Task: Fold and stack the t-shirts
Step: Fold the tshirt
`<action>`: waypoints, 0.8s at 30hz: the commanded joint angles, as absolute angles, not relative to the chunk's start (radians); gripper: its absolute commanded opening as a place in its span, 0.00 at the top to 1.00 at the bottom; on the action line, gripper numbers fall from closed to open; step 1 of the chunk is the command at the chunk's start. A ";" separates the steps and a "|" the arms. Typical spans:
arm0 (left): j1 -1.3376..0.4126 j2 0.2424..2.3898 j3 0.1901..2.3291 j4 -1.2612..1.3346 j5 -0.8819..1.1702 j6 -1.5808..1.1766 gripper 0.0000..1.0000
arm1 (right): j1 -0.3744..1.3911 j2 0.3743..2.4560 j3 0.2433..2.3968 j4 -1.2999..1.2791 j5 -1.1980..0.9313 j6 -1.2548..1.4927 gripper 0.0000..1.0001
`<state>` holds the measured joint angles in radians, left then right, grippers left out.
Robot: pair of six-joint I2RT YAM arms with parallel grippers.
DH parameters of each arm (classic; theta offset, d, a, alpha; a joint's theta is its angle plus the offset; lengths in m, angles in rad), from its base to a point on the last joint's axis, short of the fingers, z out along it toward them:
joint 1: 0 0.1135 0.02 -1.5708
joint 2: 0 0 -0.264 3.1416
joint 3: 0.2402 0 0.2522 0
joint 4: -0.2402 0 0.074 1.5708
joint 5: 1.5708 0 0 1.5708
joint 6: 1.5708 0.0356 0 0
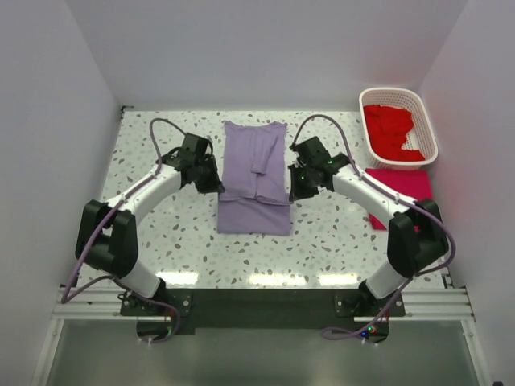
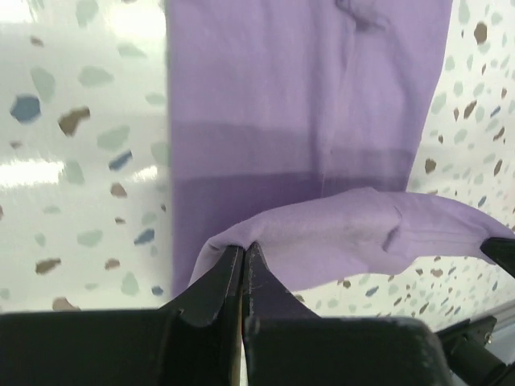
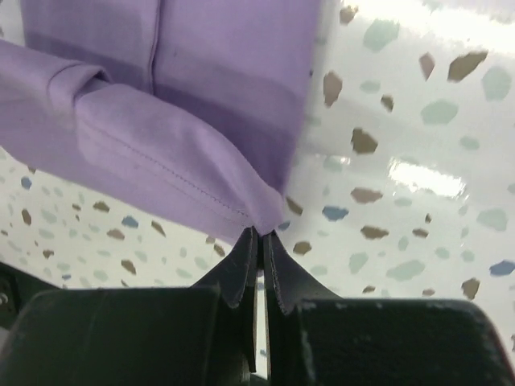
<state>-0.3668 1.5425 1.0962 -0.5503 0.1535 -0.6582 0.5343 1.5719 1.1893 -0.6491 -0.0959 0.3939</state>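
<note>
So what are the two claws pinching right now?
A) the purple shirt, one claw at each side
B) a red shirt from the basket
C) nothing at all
A: the left claw and the right claw are each shut on a lifted fold of the purple shirt.

I see the center t-shirt [image 1: 255, 173] on the table [image 1: 161, 161] between my left gripper [image 1: 216, 186] and right gripper [image 1: 294, 193], one per side edge. Far right, basket [image 1: 426, 121] holds bunched t-shirts [image 1: 390, 129]; flat t-shirt [image 1: 402, 183] lies just nearer.
</note>
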 commanded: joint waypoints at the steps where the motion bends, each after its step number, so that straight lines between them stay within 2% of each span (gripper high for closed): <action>1: -0.333 1.614 1.189 -0.505 0.132 -0.592 1.00 | 0.494 1.627 1.279 -0.589 -0.094 0.344 1.00; 24: -0.272 1.879 1.342 -0.400 0.144 -0.581 1.00 | 0.396 1.919 1.483 -0.545 -0.130 0.305 1.00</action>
<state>-0.2821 1.8450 1.3018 -0.4629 0.1524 -0.6071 0.4061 1.8961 1.4395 -0.5766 -0.1261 0.3202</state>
